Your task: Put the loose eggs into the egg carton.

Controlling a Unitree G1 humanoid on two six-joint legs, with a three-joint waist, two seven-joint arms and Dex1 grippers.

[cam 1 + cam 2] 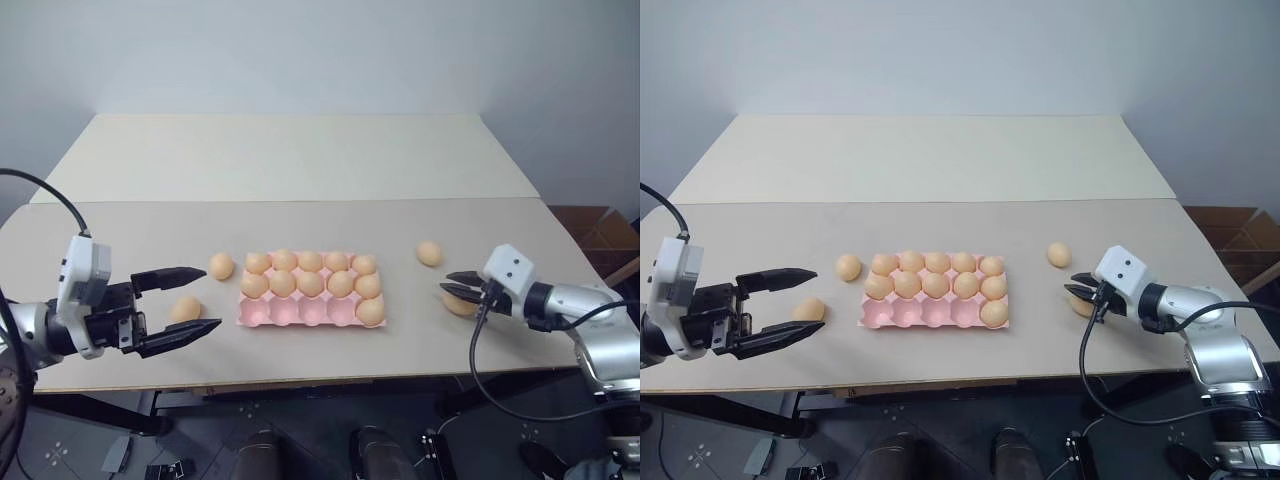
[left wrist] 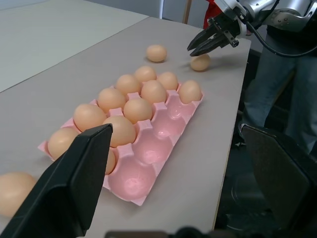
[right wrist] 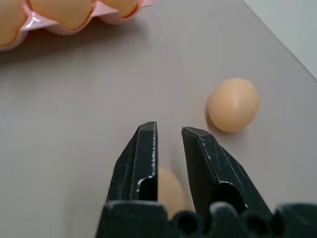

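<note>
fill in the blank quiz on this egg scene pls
1. The carton has ___ empty cups.
2. The front row's only egg sits at its ___ end.
3. Left of the carton lie ___ loose eggs.
4. The left end effector is ___.

Missing words: four; right; two; open.

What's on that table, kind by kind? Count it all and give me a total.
Eggs seated in cups: 11
Loose eggs on the table: 4
Egg carton: 1
Total: 16 things, 15 of them eggs
</note>
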